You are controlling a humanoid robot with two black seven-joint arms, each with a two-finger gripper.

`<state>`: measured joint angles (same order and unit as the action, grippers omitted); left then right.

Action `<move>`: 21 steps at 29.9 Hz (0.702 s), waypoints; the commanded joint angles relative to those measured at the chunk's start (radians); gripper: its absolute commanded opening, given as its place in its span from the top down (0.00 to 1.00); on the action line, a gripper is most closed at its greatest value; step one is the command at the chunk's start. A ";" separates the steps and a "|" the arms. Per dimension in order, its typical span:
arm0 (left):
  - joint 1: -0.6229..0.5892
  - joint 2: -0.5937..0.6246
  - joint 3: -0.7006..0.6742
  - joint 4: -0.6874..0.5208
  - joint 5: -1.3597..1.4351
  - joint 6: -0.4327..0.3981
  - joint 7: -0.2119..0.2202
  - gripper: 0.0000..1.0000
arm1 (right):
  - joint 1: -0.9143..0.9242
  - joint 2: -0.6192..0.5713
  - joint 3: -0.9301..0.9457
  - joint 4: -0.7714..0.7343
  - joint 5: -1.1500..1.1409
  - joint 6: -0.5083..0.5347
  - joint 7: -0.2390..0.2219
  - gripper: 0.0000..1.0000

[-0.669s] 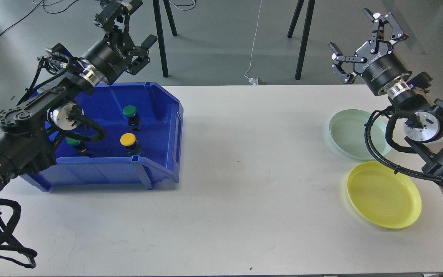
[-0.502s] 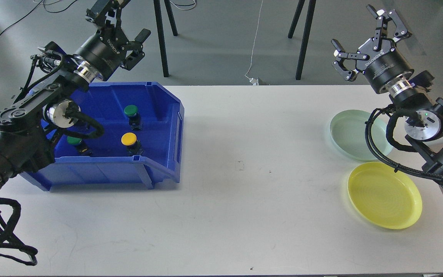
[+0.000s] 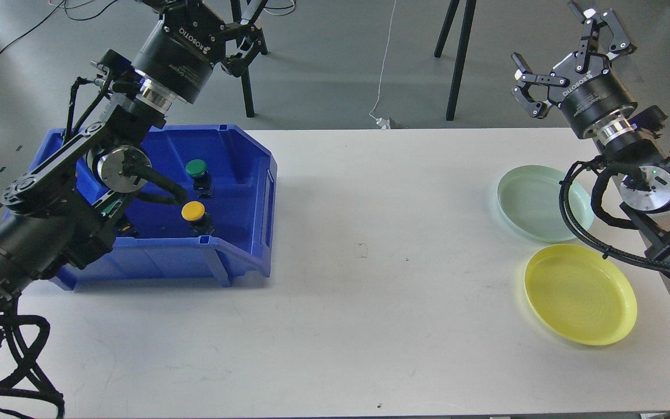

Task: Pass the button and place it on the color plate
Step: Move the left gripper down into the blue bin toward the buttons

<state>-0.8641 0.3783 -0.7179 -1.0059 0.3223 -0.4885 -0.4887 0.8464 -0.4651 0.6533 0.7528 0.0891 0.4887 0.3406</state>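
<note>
A green button (image 3: 196, 169) and a yellow button (image 3: 193, 210) stand in the blue bin (image 3: 242, 259) at the left of the table. My left arm hides the bin's left part. My left gripper (image 3: 214, 13) is high above the bin's back edge, open and empty, with one finger cut off by the top edge. A pale green plate (image 3: 530, 203) and a yellow plate (image 3: 580, 294) lie at the right of the table. My right gripper (image 3: 559, 49) is raised beyond the table's far right, behind the green plate, open and empty.
Black stand legs (image 3: 457, 64) and a white cable (image 3: 384, 75) are on the floor behind the table. The white table (image 3: 370, 262) spans the space between the bin and the plates.
</note>
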 commanded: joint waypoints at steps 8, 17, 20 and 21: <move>-0.307 0.356 0.525 -0.284 0.293 0.060 0.000 0.00 | -0.047 -0.009 0.002 -0.004 0.000 0.000 0.000 0.01; -0.654 0.352 1.144 -0.232 0.614 0.320 0.000 0.01 | -0.066 -0.009 0.002 -0.010 0.000 0.000 0.001 0.01; -0.733 0.330 1.287 -0.215 0.731 0.324 0.000 0.01 | -0.075 -0.009 0.002 -0.012 0.000 0.000 0.001 0.01; -0.746 0.327 1.328 -0.211 0.756 0.324 0.000 0.01 | -0.078 -0.009 0.002 -0.012 0.000 0.000 0.001 0.01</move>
<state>-1.5523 0.7186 0.4843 -1.2324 0.9890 -0.1710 -0.4888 0.7769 -0.4741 0.6551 0.7413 0.0889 0.4887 0.3419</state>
